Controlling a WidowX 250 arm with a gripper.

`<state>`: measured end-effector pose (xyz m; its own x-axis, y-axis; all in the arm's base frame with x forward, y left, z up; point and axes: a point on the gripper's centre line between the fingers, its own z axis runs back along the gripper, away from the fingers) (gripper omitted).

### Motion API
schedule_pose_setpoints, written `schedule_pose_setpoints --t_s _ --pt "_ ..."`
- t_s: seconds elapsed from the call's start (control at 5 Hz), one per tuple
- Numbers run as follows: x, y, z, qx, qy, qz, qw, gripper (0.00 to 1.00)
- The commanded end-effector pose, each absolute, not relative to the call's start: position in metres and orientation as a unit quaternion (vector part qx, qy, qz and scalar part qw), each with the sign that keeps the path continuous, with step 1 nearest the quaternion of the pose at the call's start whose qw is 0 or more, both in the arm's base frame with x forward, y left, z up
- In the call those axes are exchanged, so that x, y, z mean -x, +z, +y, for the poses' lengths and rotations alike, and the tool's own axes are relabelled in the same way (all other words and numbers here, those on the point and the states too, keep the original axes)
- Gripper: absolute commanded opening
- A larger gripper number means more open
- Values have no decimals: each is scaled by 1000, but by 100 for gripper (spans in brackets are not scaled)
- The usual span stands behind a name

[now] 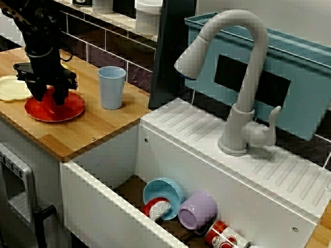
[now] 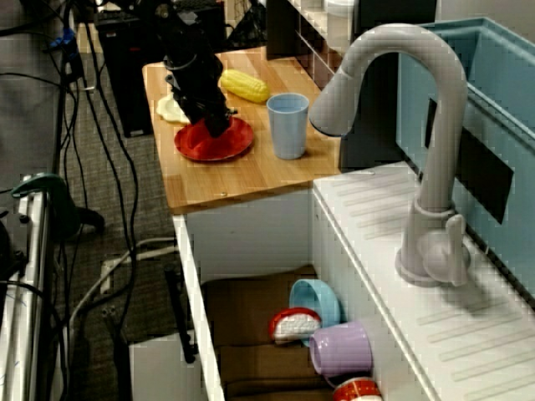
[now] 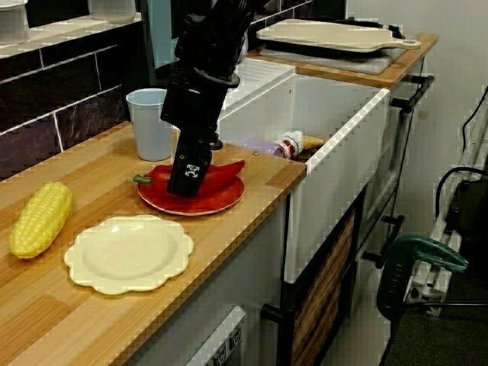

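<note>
The claw is straddling the red pepper, which is lying on the red plate. Whether it is gripping or released, I cannot tell.

Soft, even indoor light with faint shadows. The faucet carries a mild sheen on top. Left of it, the black gripper loses detail. All views are slightly soft and blocky.

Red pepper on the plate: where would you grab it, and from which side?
Across its thick middle, from straight above. The red pepper lies flat on the red plate, stem left and tip right in the side view, so its long flanks are free; the fingers sit over that spot.
</note>
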<state>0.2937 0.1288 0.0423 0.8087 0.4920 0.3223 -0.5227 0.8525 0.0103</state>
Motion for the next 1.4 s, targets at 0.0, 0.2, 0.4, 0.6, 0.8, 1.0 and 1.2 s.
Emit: schedule_pose_setpoints --t_s 0.0,0.2,0.4,0.6,0.8,1.0,1.2 --pt "-298 93 164 -45 281 -193 939 0" --pt "-297 100 178 -44 289 -188 938 0" --pt "-296 104 191 -50 286 -190 938 0" --pt "-295 105 204 -54 288 -195 936 0" --pt "-294 103 213 -65 282 -189 938 0" --pt "-291 103 222 -76 275 -185 940 0" --pt "-287 102 229 -79 277 -182 940 0"
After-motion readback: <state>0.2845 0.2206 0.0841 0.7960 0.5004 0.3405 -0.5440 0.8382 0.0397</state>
